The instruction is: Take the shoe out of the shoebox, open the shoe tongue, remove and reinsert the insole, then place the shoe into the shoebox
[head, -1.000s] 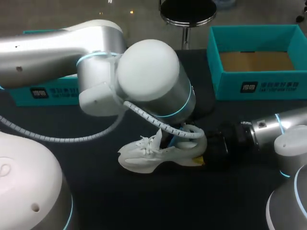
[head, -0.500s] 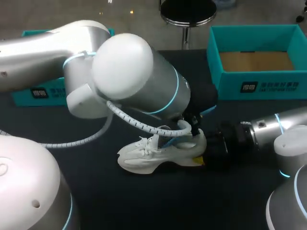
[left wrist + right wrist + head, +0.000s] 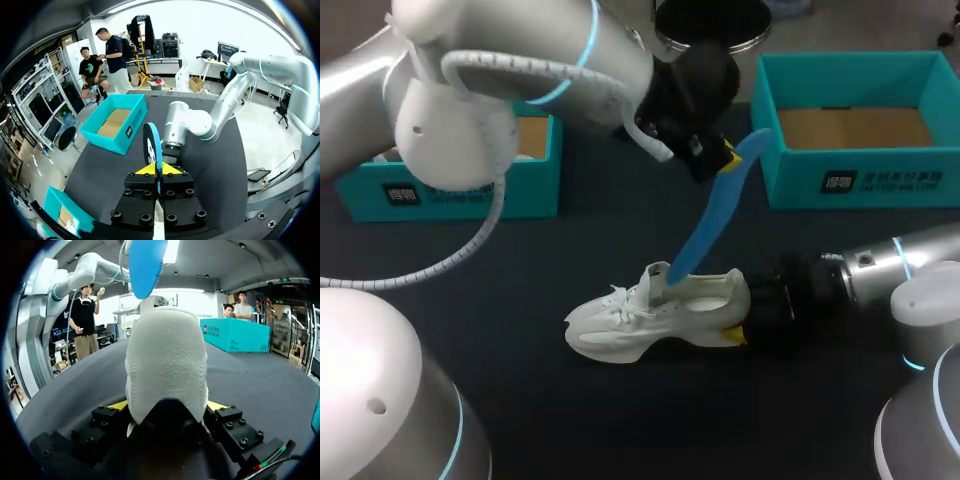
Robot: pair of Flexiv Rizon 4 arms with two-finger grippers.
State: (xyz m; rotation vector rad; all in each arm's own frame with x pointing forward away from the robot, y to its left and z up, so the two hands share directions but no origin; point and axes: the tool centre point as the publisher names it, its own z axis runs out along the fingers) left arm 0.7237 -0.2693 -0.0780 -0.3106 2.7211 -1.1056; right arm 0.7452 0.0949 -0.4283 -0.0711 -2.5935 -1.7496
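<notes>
A white shoe lies on its sole on the dark table, toe to the left. My right gripper is shut on its heel; in the right wrist view the heel fills the space between the yellow fingertips. My left gripper hangs above and behind the shoe, shut on the upper end of a blue insole. The insole slants down to the shoe's opening. In the left wrist view the insole stands edge-on between the yellow tips of the left gripper.
An open teal shoebox with a brown floor stands at the back right. Another teal box sits at the back left, partly behind my left arm. My right arm lies low along the table's right side.
My left arm has risen and swung back, drawing the blue insole up out of the shoe. The shoe and my right arm have stayed put.
</notes>
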